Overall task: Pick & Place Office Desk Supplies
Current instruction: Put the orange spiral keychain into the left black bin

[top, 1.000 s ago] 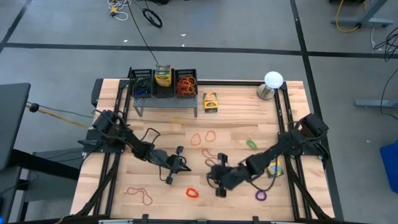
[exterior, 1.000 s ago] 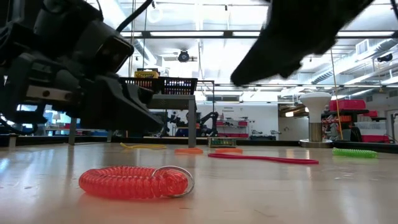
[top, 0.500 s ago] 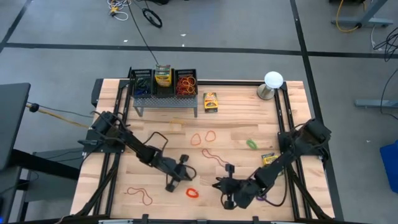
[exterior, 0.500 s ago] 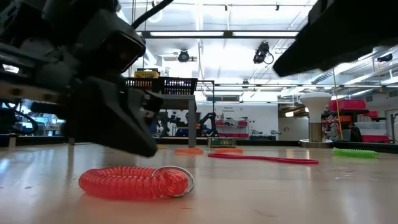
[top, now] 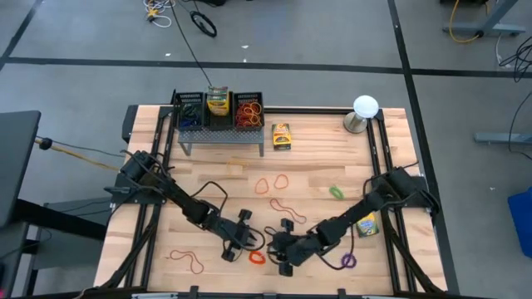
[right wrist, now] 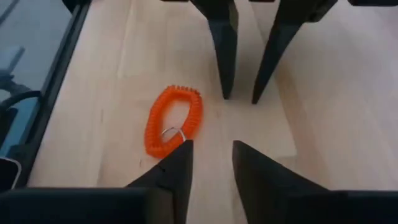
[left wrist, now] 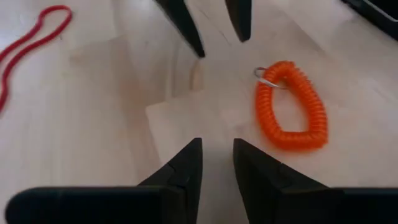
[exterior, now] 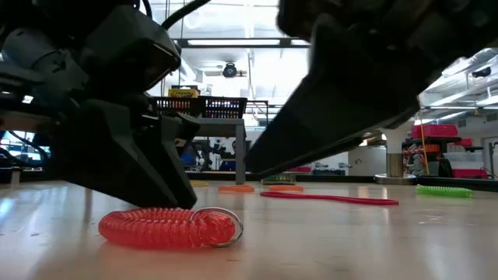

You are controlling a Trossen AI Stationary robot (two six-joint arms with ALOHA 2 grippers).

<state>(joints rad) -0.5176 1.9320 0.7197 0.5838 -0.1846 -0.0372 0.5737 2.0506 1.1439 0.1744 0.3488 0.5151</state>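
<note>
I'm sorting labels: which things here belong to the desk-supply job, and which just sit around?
Job:
orange coil band
red loops
green coil band
purple band
crayon boxes
mesh organizer

Lying about:
white ball on metal base

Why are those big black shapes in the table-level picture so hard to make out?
In the low view the arms sit close to the lens, backlit by bright ceiling lights, so they show as dark masses; the red coil stays clear, with a faint shadow beneath it.

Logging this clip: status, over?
Left claw and right claw low, open, empty, facing each other. Orange coil band loose on table beside both. Nothing blocking.
</note>
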